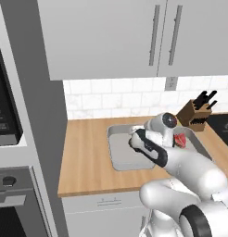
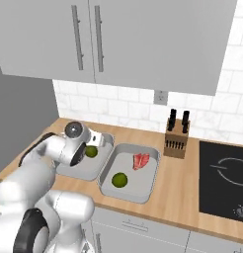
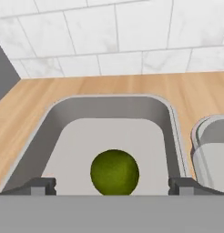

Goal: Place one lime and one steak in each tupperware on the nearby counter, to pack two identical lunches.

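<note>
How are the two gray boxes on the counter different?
The left tupperware holds one lime and no steak; the right tupperware holds a lime and a red steak. The open gripper hangs over the left tupperware, while nothing hangs over the right one. The arm hides part of the left tupperware; the right one shows whole. Both are gray, shallow, with rounded corners, side by side on the wooden counter.

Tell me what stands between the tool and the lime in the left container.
Nothing visible. In the hand view the lime lies on the bare floor of the container, between the open tool's two fingertips.
</note>
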